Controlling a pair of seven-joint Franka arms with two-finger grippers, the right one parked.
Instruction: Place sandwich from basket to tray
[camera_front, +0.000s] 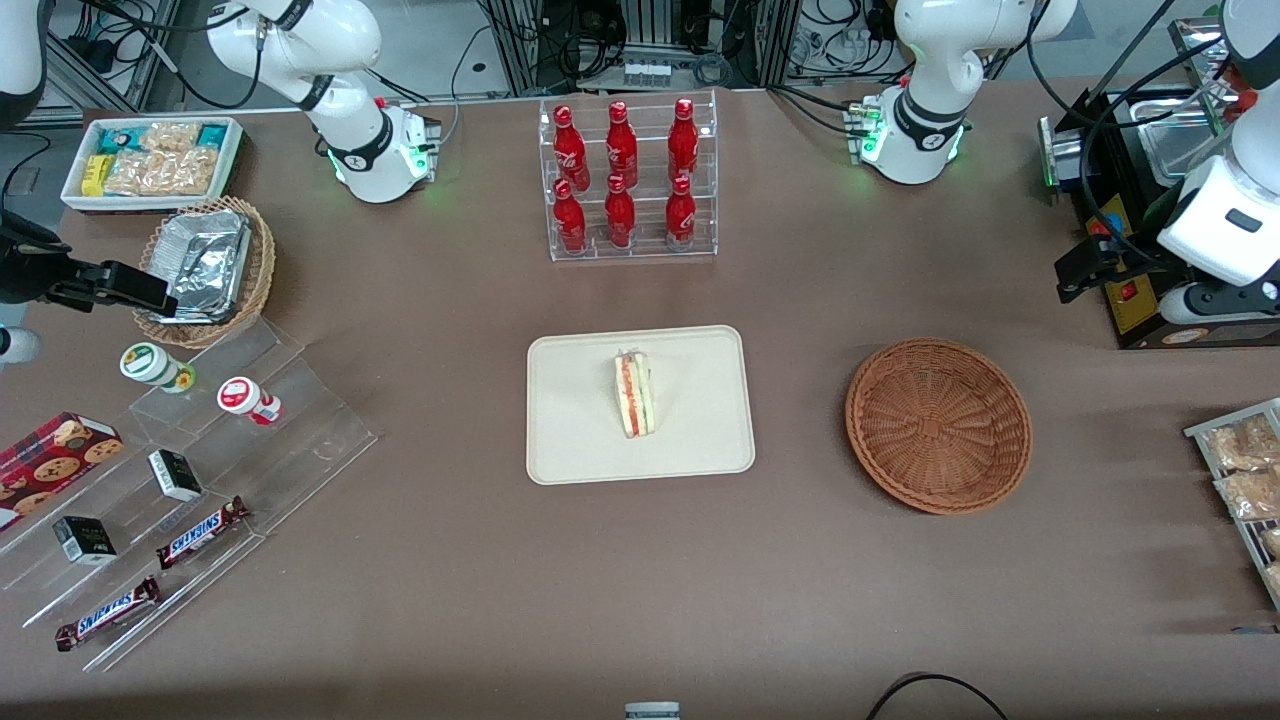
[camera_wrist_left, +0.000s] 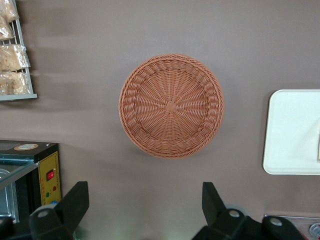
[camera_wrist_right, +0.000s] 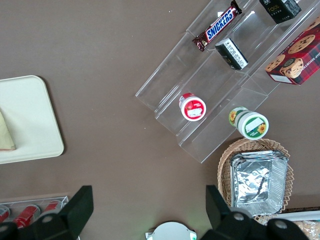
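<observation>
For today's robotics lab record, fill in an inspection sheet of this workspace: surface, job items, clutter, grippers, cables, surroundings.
Surface: brown table, bare around the tray.
Job's things: sandwich lies on the tray; basket empty.
Clutter: bottle rack, foil-container basket, snack steps.
Grippers: left gripper above the table beside the basket, jaws open, holding nothing.
Cables: black loop at the table edge nearest the front camera.
Surroundings: black appliance at the working arm's end.

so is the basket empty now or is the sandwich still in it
Empty: the basket shows bare weave; the sandwich lies on the tray. The open gripper is above the table beside the basket.
</observation>
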